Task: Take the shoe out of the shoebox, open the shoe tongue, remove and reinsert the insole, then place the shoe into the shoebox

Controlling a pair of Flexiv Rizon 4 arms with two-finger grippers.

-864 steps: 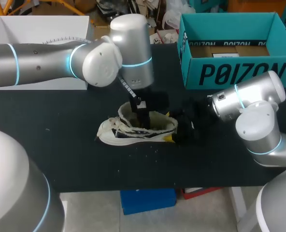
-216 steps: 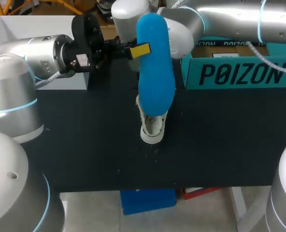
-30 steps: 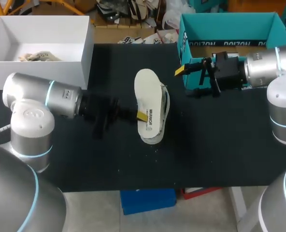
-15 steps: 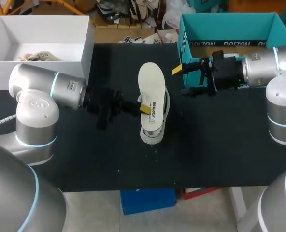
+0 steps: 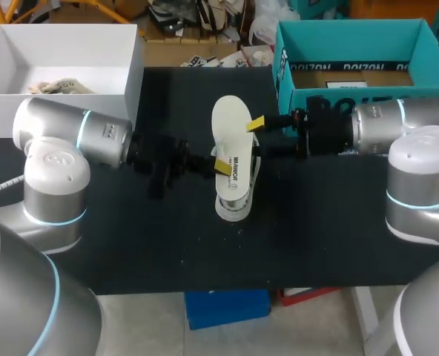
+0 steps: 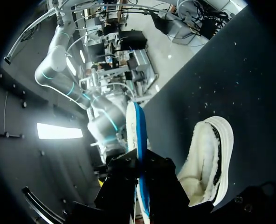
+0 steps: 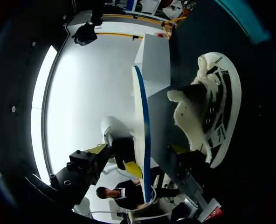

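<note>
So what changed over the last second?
The right gripper moved left, away from the shoebox, and its open fingers now stand either side of the insole. The left gripper held the insole still and stayed shut on it. The shoe kept its place on the table.

the left arm (image 5: 93, 141) and right arm (image 5: 383, 126) flank the shoe (image 5: 233, 204) from both sides, the raised insole (image 5: 230, 126) between them. bare table (image 5: 205, 252) lies in front of the shoe; the shoebox (image 5: 353, 41) walls off the back right.
</note>
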